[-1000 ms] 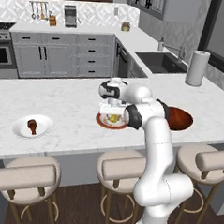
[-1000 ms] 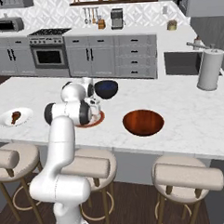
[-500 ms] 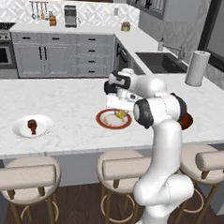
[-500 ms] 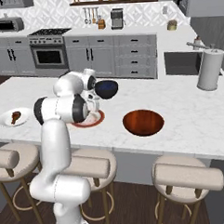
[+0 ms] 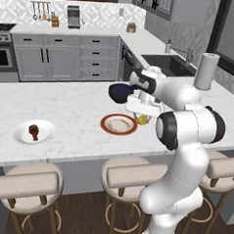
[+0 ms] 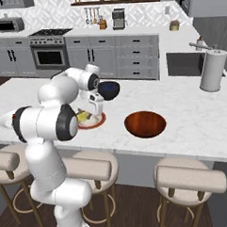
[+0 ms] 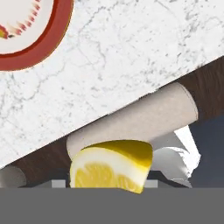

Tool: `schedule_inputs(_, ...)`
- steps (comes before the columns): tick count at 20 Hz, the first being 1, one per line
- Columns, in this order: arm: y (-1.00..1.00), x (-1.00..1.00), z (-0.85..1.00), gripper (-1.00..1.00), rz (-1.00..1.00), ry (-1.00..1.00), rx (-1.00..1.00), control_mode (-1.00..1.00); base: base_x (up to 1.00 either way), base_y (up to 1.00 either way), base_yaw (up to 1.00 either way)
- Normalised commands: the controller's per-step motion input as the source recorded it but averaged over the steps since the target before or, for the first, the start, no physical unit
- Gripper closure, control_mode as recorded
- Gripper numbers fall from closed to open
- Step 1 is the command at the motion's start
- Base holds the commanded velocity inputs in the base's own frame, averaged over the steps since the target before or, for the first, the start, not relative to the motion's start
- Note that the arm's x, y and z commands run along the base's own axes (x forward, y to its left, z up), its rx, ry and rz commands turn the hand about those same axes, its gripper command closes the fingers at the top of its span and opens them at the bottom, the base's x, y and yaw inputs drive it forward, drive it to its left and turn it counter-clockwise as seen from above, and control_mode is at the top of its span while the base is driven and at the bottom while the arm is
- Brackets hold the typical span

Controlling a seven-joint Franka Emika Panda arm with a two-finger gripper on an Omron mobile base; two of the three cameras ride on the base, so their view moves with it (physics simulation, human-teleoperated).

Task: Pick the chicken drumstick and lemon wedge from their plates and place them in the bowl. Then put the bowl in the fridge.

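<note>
The yellow lemon wedge [image 7: 111,168] hangs in the air with my gripper [image 5: 141,116] shut on it, just right of the red-rimmed plate [image 5: 105,123], above the counter's front edge. In the right base view the lemon wedge [image 6: 83,117] shows against that plate's left part, just right of my arm. The plate's rim [image 7: 52,39] lies at the hand view's top left. The chicken drumstick [image 5: 33,131] lies on the white plate [image 5: 19,132] at the left. The reddish-brown bowl [image 6: 145,123] sits empty to the right of the gripper. The fridge is out of view.
A dark navy bowl [image 5: 121,93] stands just behind the red-rimmed plate. A paper towel roll [image 6: 212,70] is at the far right by the sink [image 5: 164,63]. Padded stools [image 6: 192,177] line the counter's near edge.
The gripper has lifted the lemon wedge off the red-rimmed plate and carried it right, past the plate's edge; the arm has swung with it. The plate is left bare.
</note>
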Motion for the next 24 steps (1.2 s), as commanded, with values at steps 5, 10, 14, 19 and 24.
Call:
schedule_inputs(5,-0.8,-0.34,0.27,1.0,-0.09,0.04,-0.05,-1.0,0.0,0.0,0.0)
schedule_inputs(10,-0.98,0.02,0.07,1.0,-0.17,0.15,-0.07,-1.0,0.0,0.0,0.0)
schedule_inputs(14,-0.95,0.06,0.03,1.0,-0.2,0.24,-0.06,-1.0,0.0,0.0,0.0)
schedule_inputs(19,-0.77,0.15,0.0,1.0,-0.22,0.11,-0.07,-1.0,0.0,0.0,0.0)
schedule_inputs(24,-0.62,0.56,-0.1,1.0,-0.18,0.12,-0.01,-1.0,0.0,0.0,0.0)
